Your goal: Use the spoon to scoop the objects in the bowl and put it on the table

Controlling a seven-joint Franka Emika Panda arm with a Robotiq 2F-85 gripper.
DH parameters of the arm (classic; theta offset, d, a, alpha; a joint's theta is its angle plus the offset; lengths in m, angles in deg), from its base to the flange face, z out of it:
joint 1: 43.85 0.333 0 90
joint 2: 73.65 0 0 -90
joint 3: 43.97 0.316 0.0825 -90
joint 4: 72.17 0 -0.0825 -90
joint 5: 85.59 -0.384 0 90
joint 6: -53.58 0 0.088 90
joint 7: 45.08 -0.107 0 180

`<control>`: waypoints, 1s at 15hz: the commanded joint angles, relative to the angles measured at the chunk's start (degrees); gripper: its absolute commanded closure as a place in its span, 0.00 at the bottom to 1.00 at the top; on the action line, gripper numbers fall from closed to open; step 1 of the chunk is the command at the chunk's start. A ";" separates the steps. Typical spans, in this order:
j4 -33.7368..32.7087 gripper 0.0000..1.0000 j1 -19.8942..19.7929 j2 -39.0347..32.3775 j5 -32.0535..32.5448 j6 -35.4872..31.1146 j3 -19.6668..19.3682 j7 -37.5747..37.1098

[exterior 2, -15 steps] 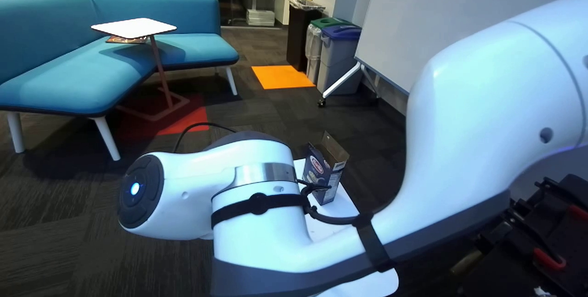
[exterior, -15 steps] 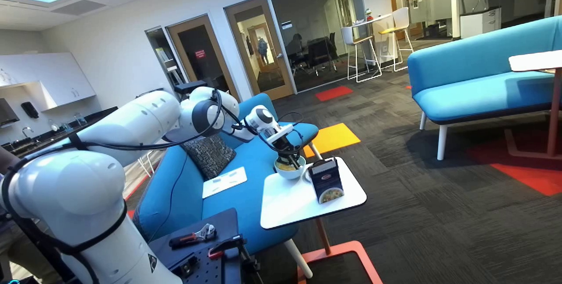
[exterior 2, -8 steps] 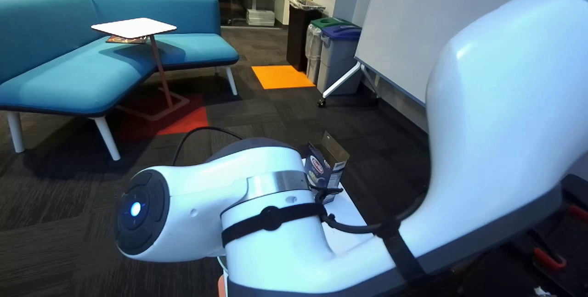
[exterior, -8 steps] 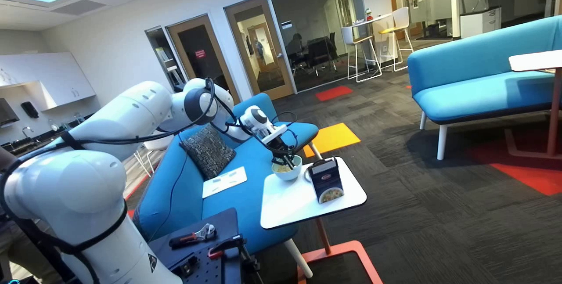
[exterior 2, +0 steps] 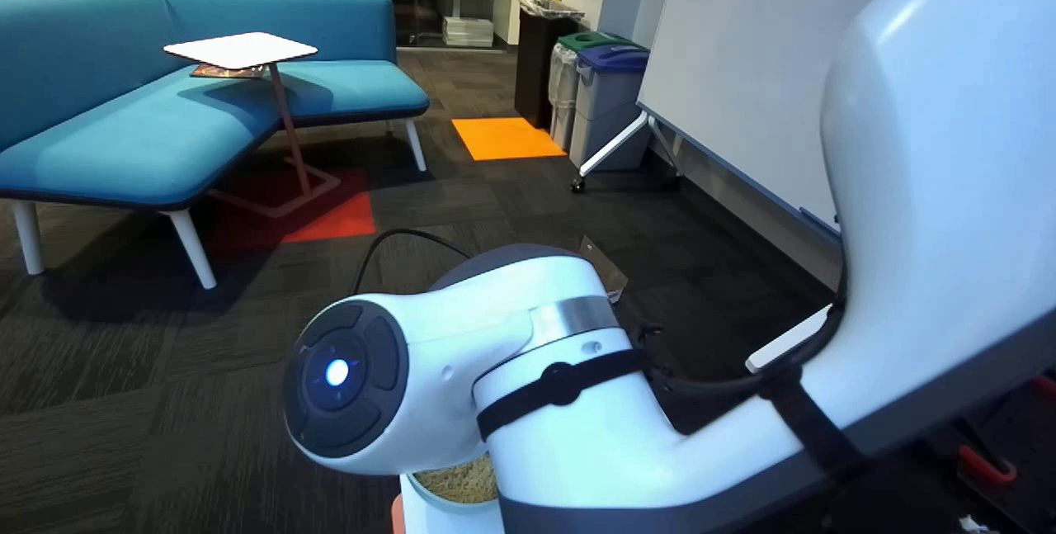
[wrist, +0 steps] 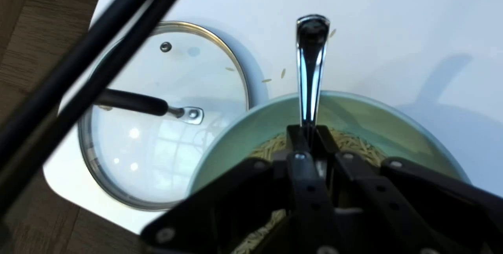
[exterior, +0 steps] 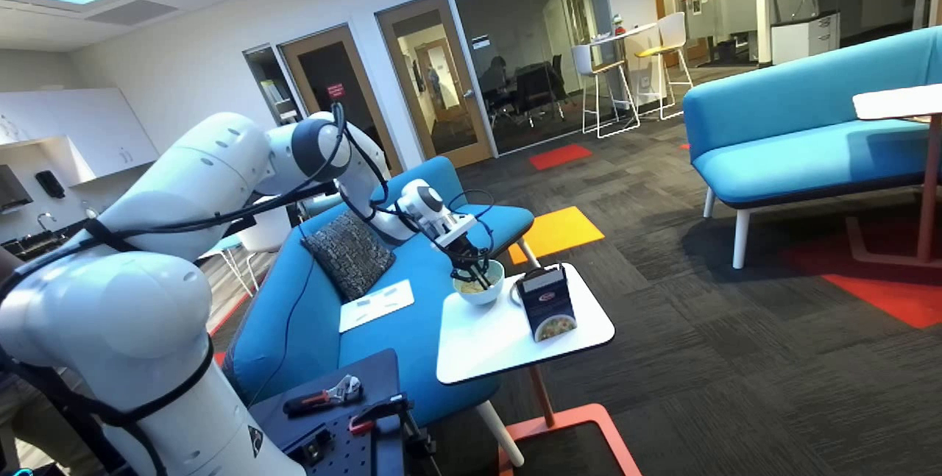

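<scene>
At the bowl point(wrist: 404, 136) on the desk point(wrist: 393, 34), the hand point(wrist: 309, 131) pinches the spoon point(wrist: 309, 69) by its handle.
A clean scoop likely calls for a shallow, slanting stroke through the grain-like pieces point(wrist: 359, 144), then levelling the spoon, its far end hidden, before lifting clear.

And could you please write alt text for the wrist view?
A black gripper holds a shiny metal spoon by its handle, scoop hidden, over a round pale green bowl of tan grains. Beside the bowl, a round glass lid with a black handle lies on a white tabletop.
</scene>
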 commanded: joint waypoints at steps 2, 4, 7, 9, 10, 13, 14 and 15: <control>12.98 0.97 -1.48 7.73 3.77 -6.93 0.82 -4.66; 15.65 0.97 -1.90 9.33 5.27 -7.86 1.13 -5.98; 18.48 0.97 -2.84 11.16 7.43 -8.53 1.94 -7.66; 19.88 0.97 -3.63 12.19 8.72 -8.96 2.60 -8.26; 20.50 0.97 -4.01 12.68 9.22 -9.23 2.94 -8.54; 21.93 0.97 -5.56 13.82 10.56 -9.71 4.31 -8.82; 22.41 0.97 -6.05 14.20 10.84 -9.77 4.75 -8.84; 22.81 0.97 -6.68 14.53 11.04 -10.08 5.25 -8.77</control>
